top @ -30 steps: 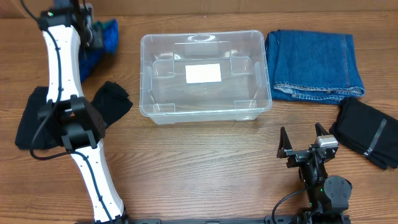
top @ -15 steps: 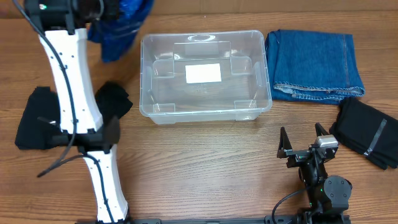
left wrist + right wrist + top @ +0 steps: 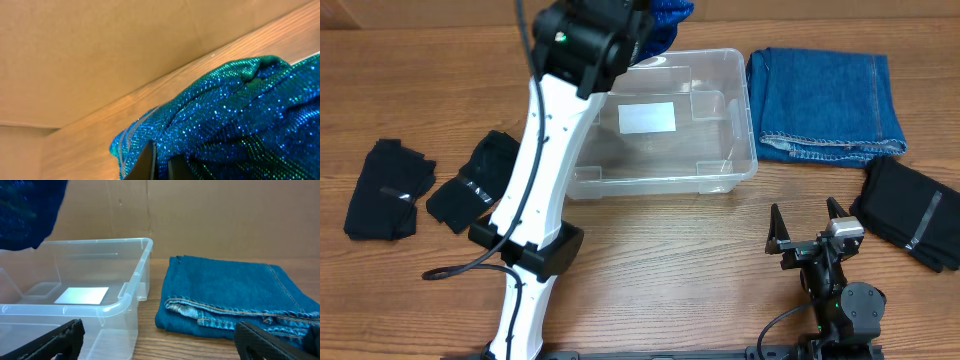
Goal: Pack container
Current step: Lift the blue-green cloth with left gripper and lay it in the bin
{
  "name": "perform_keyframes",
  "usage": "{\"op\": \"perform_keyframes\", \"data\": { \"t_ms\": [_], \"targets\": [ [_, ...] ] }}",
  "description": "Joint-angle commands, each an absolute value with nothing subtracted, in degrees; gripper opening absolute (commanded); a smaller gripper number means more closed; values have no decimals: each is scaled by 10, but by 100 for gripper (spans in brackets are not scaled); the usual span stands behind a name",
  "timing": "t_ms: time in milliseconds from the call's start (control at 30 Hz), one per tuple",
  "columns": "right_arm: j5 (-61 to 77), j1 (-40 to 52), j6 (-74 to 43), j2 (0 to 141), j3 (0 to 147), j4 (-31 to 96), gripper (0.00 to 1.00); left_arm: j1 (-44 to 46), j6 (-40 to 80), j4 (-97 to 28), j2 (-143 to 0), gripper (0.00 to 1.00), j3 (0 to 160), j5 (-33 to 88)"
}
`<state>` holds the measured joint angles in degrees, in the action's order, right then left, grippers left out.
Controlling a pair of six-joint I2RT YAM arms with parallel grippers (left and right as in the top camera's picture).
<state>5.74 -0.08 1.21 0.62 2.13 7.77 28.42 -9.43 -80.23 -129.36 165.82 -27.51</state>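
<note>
Above far left corner of container (image 3: 660,183): left gripper (image 3: 161,167) pinched narrow on sparkly blue cloth (image 3: 240,115). Container sits mid-table (image 3: 650,260), between black garments (image 3: 390,190) and folded jeans (image 3: 825,90). Right gripper (image 3: 810,222) spread wide, empty, near front edge

Wood-grain table (image 3: 660,260), brown, boards running side to side. Clear container (image 3: 660,182) at centre back, flat on the wood. Folded blue jeans (image 3: 825,100) just beside its right wall. Black folded garment (image 3: 910,212) near the right edge, in front of the jeans. Crumpled black cloth (image 3: 470,180) left of the container; second black cloth (image 3: 388,190) further left, slightly apart.
</note>
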Motion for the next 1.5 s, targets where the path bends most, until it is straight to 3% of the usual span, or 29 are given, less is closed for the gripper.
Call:
{"op": "perform_keyframes", "data": {
  "t_ms": [0, 567, 633, 667, 733, 900, 933, 967, 1000, 1033, 1200, 1333, 1467],
  "targets": [
    [56, -4, 8, 2, 19, 75, 100, 285, -172, -752, -1300, 4, 1585, -359],
    [56, -4, 8, 2, 19, 75, 100, 304, -222, -540, -1301, 4, 1346, -317],
    [56, -4, 8, 2, 19, 75, 100, 309, -216, -523, -1301, 30, 1346, -298],
    [56, -4, 8, 2, 19, 75, 100, 310, -216, -515, -1301, 51, 1346, -298],
    [56, -4, 8, 2, 19, 75, 100, 312, -216, -505, -1301, 70, 1346, -298],
    [56, -4, 8, 2, 19, 75, 100, 310, -205, -512, -1301, 68, 1346, -306],
    [56, -4, 8, 2, 19, 75, 100, 310, -192, -521, -1301, 55, 1346, -306],
    [56, -4, 8, 2, 19, 75, 100, 310, -171, -538, -1301, 34, 1346, -303],
    [56, -4, 8, 2, 19, 75, 100, 310, -159, -554, -1301, 23, 1346, -293],
    [56, -4, 8, 2, 19, 75, 100, 310, -156, -581, -1301, 19, 1346, -264],
    [56, -4, 8, 2, 19, 75, 100, 311, -132, -721, -1301, 41, 1341, -89],
    [56, -4, 8, 2, 19, 75, 100, 311, -119, -703, -1301, 40, 1303, 30],
    [56, -4, 8, 2, 19, 75, 100, 312, -107, -630, -1301, 41, 1210, 45]
  ]
}}
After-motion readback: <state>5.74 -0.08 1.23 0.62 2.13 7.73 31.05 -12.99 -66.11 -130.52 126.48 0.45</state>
